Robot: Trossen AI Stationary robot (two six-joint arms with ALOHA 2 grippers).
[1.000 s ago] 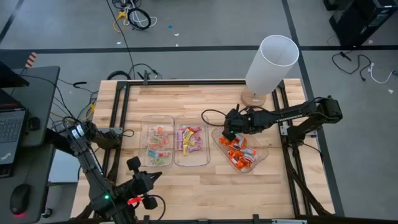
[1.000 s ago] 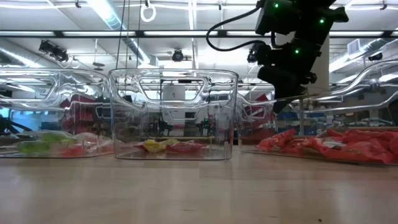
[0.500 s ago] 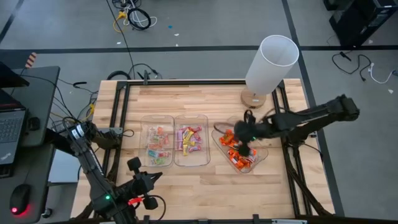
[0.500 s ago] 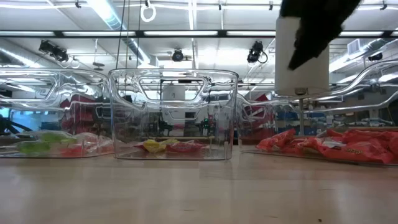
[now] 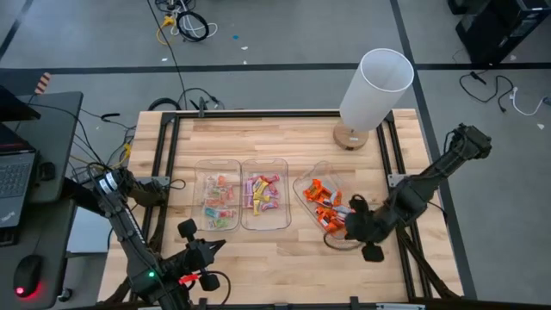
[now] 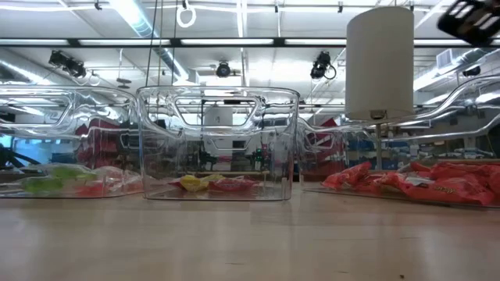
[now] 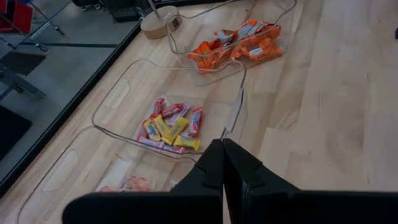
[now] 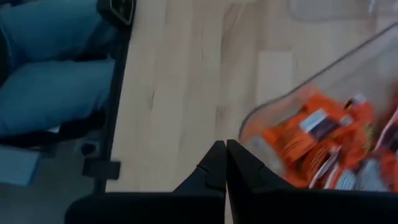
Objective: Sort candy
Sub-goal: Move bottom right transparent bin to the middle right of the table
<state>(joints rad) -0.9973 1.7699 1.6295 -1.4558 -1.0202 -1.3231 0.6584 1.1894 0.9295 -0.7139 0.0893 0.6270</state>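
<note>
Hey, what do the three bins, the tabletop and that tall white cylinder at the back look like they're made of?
The bins look like clear glossy plastic: the candy and the wood show straight through their walls. The tabletop looks like pale wood in glued strips, going by the plank seams and grain. The white cylinder looks matte and opaque, perhaps paper or fabric like a lampshade; its base looks like light wood.

Bright orange candy [image 5: 322, 200] fills one clear bin [image 5: 303, 184]; pink and yellow sweets [image 5: 263, 193] another; pale green-and-red ones [image 5: 219, 200] the third. The lamp [image 5: 375, 86] is white, the table [image 5: 275, 258] pale wood.
</note>
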